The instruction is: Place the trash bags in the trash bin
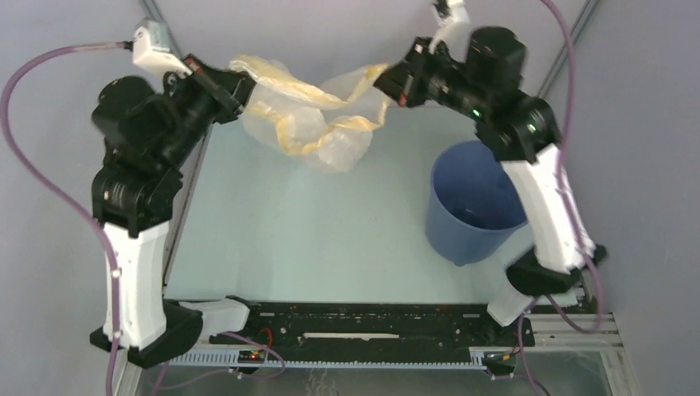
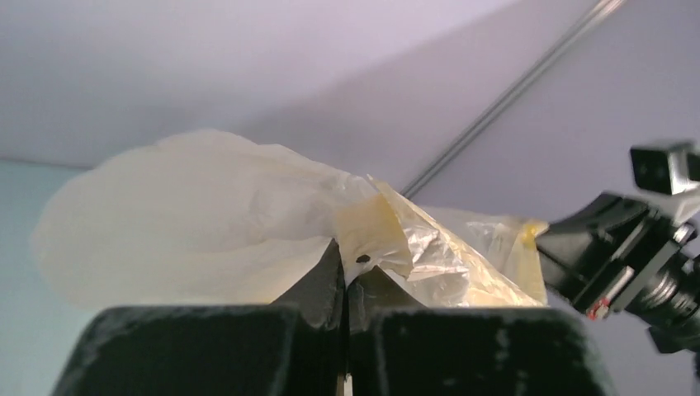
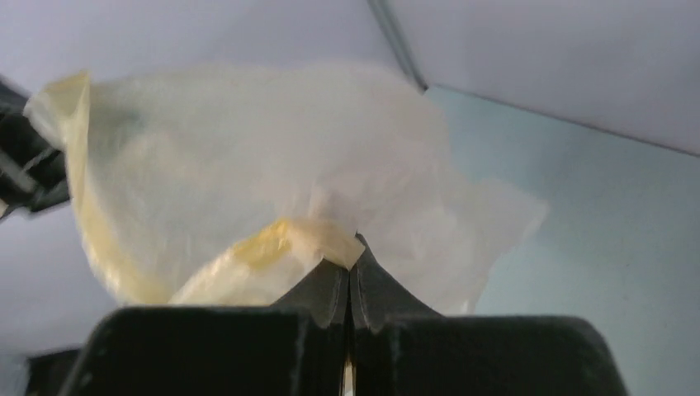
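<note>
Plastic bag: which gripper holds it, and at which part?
Both. The left gripper pinches the trash bag at one end of its yellowish edge, the right gripper at the other end.

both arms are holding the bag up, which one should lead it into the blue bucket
Right, probably. The right fingers pinch the bag end nearer the bucket, which stands beside that arm; the left fingers hold the far end.
</note>
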Motion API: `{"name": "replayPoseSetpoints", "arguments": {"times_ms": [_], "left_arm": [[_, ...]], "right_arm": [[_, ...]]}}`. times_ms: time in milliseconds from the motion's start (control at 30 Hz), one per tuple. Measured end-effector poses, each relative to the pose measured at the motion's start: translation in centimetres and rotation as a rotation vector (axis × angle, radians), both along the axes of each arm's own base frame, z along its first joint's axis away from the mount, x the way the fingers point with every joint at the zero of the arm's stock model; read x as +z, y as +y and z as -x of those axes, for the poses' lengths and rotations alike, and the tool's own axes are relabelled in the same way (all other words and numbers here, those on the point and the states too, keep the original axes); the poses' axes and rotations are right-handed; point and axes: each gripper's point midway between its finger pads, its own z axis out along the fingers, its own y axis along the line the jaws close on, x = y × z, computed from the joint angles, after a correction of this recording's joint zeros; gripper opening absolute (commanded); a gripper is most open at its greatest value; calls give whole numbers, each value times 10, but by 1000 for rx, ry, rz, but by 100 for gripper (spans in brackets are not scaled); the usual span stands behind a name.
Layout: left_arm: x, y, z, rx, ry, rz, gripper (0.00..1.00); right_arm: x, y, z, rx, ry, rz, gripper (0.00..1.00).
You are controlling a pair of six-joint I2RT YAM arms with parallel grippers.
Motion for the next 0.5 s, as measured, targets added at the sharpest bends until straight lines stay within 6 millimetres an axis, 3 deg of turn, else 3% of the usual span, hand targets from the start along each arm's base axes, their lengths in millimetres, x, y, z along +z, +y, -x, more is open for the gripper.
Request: {"name": "replayPoseSetpoints", "arguments": {"times_ms": [67,167,233,367,433,467,500], "left_arm": [[15,1,18,-26,-59,39,0],[-27,-1,34,-61,15,62,0],[-84,-5,38,-78,137,77,0],[-248,-21,42,-103,574,114,0],[-314,-26,53,-95,779,129,0],[-341,-25,64,-80,874,137,0],[-347,-24,70,-71,908,147,0]], "right_arm": [[16,-15,36,27,-46,-37,0],[-23,-26,72,74,5,-43,0],[-64,-28,82,86,83,-34,0],[-174,-18,65,62,351,67,0],[-220,-10,55,60,486,128,0],[-237,-8,51,61,537,150,0],[-248,-5,50,67,576,168,0]]}}
